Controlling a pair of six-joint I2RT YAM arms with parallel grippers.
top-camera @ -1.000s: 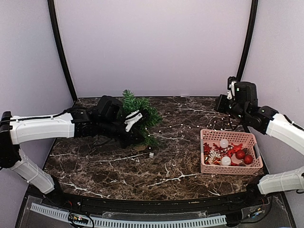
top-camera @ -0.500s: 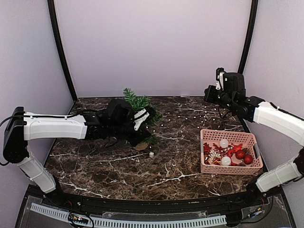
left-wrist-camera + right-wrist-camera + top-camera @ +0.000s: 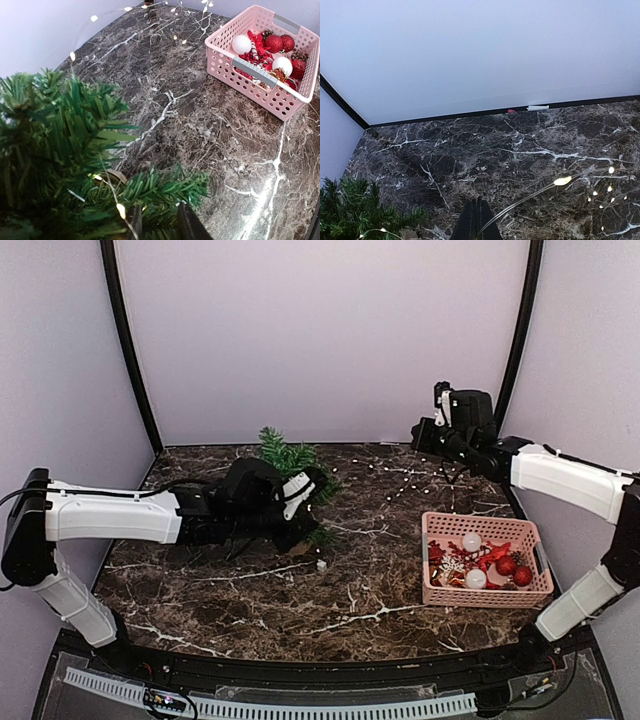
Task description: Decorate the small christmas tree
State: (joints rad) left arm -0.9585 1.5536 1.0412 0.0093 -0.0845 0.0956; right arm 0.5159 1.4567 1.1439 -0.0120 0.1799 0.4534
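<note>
The small christmas tree stands tilted at the back left of the marble table, and its tan base shows below the left arm. My left gripper is opening in its lower branches. In the left wrist view the tree fills the left side, with branches between my two fingers. My right gripper is raised at the back right and shut on a thin wire string of lights that runs to the tree. The right wrist view shows the shut gripper pinching the light string.
A pink basket of red and white ornaments sits at the right; it also shows in the left wrist view. A small white piece lies on the table in front of the tree. Loose loops of lights lie behind the basket.
My right gripper has moved left and toward the back, drawing the light string toward the tree. My left arm has reached slightly further right, leaving the tree about as tilted as before.
</note>
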